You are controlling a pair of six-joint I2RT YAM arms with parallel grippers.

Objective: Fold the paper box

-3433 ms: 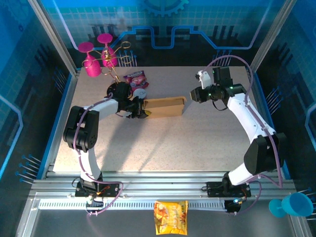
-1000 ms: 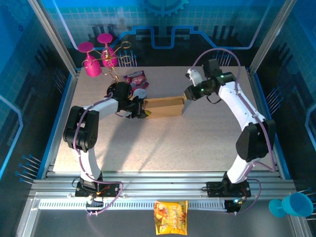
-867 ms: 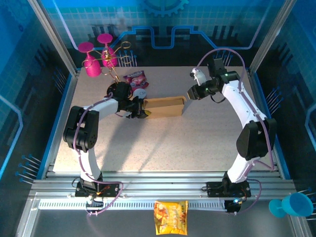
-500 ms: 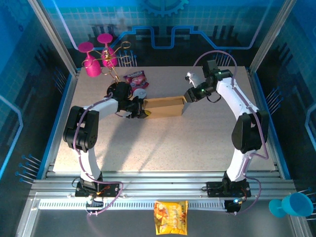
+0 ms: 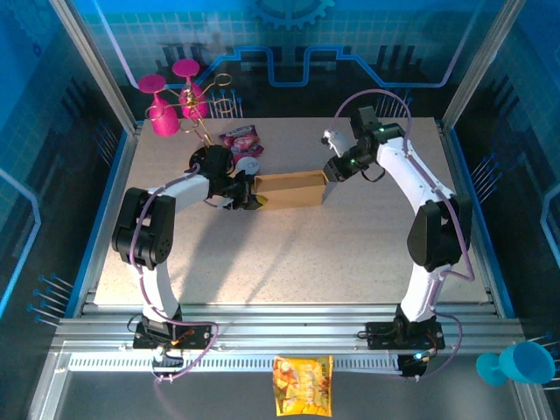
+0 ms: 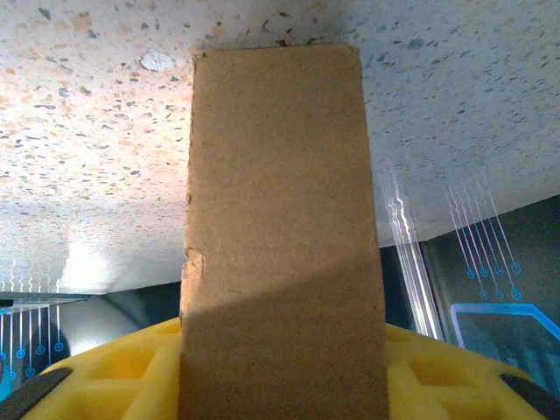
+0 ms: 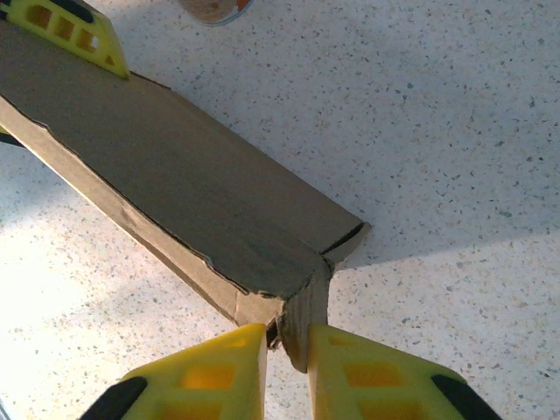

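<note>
Plainly unmarked brown paper box (image 5: pixel 290 190) — long, narrow, end flap creased

pink goblets (image 5: pixel 166 109): two, far-left table corner, against gold wire rack (image 5: pixel 217 98)
pink packet (image 5: pixel 240 136): far side, just beside small round container (image 5: pixel 250 164)
orange-yellow snack packet (image 5: pixel 303 385): near rail, off table
blue cup (image 5: pixel 516 363): near-right, off table

Bright overhead light on pale table (image 5: pixel 289 254), blue tint around. Washed-out glare patches in both wrist views. Soft shadow band across near box (image 6: pixel 280 219).
</note>
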